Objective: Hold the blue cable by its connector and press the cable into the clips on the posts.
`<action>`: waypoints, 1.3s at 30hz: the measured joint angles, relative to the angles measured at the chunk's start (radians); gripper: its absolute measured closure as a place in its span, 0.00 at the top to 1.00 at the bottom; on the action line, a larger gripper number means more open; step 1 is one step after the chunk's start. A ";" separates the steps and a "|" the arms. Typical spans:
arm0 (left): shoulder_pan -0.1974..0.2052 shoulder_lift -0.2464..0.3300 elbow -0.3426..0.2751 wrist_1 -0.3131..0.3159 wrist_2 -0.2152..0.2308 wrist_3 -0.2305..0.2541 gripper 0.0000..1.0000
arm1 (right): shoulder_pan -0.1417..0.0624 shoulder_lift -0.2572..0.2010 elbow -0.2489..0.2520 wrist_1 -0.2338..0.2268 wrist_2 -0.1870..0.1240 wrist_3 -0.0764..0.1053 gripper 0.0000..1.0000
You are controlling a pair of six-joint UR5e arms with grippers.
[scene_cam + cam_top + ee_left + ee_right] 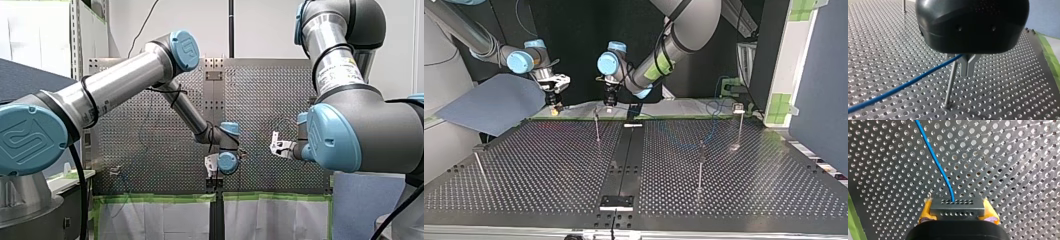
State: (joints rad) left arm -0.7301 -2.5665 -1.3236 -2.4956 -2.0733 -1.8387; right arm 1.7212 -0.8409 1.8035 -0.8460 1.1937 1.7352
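Clamped in the right jaws, the connector (957, 208) trails the blue cable (936, 163) toward 11 o'clock over the counter (1013, 170); the left jaws' opening, beside a post (950, 86), cannot be told.

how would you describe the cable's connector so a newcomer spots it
Over the perforated table, find my right hand. Clamped between its yellow pads sits the connector, a dark grey block with rows of small holes; only it has the blue cable springing from it.
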 joint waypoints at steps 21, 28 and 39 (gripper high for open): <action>0.027 -0.004 0.000 0.004 0.053 -0.010 0.00 | 0.004 0.043 -0.046 0.015 -0.004 -0.001 0.00; 0.042 -0.004 0.011 0.010 0.080 -0.014 0.00 | 0.007 0.048 -0.066 0.025 -0.005 -0.001 0.00; 0.052 -0.004 0.053 -0.009 0.086 -0.016 0.00 | 0.008 0.048 -0.078 0.034 -0.004 -0.006 0.00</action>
State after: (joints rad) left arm -0.6782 -2.5704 -1.2703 -2.5045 -1.9870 -1.8546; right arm 1.7295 -0.7925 1.7255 -0.8120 1.1900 1.7293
